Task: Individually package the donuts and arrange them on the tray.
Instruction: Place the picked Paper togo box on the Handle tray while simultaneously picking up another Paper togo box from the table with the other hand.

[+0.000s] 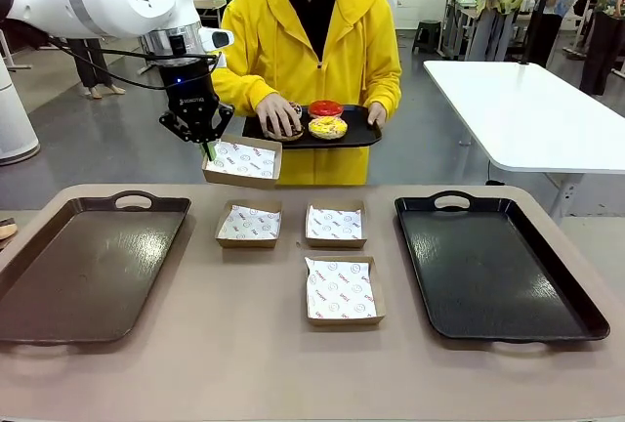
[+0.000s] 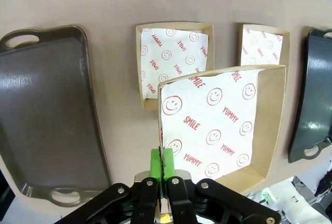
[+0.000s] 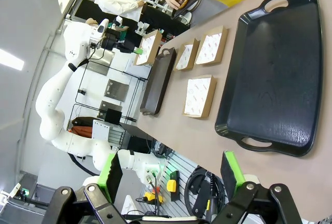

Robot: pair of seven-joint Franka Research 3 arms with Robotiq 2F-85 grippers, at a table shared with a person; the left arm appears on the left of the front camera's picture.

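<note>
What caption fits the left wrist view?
Left end effector holds a paper-lined box by its wall above the table.

Front faces person (image 1: 308, 41) across table (image 1: 244, 344); left wrist looks down, close; all share box (image 1: 242, 160).

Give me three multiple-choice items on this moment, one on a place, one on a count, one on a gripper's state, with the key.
1. Where is the brown cardboard box lined with smiley-printed white paper that the left gripper pinches? A. In the air, near the person's black serving tray. B. On a brown tray. C. On the floor.
2. How many such boxes lie on the beige table? A. Two. B. Three. C. Five.
3. How does the right gripper stand? A. Open, empty. B. Shut on a donut. C. Shut on a box.
Key: 1 A, it hangs clear of the table; 2 B, three lie there; 3 A, its green pads stand wide apart, nothing between.
</note>
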